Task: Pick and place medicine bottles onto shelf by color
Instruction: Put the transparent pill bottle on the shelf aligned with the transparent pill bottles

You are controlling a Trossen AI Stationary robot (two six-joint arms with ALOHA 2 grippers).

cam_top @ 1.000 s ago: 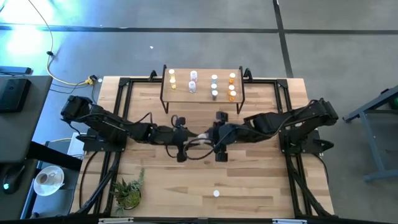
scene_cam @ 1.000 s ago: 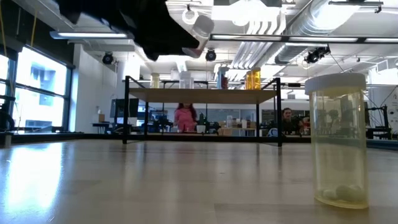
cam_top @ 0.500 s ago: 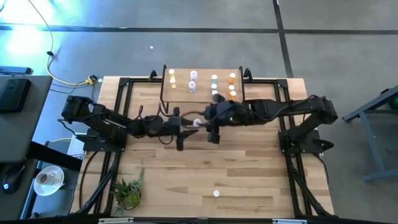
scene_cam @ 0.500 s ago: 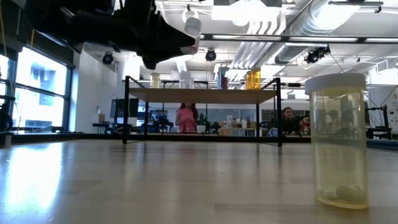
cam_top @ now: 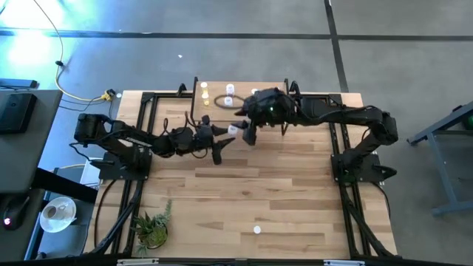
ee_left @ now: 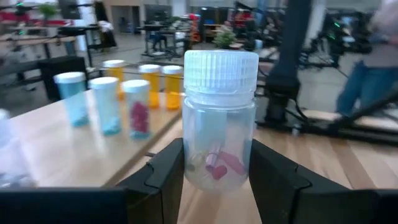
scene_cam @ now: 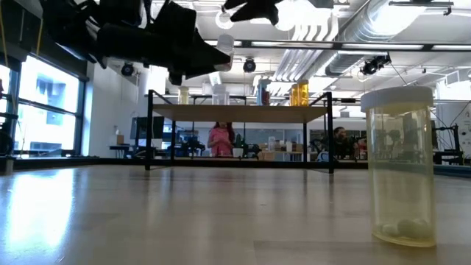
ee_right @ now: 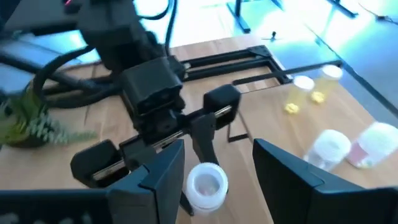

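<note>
medicine bottles [ee_left: 140,93] are lined up on the shelf [cam_top: 214,112] at the table's far edge, blue-tinted and orange ones side by side. a clear bottle [ee_left: 220,124] with a white ribbed cap and pink pills inside is clamped upright between the fingers of the left gripper [cam_top: 225,135], held in the air just in front of the shelf. the right gripper [ee_right: 210,165] hangs directly above that bottle's cap, its fingers partly open with nothing between them. one yellowish bottle [scene_cam: 401,165] stands alone on the table's near side.
</note>
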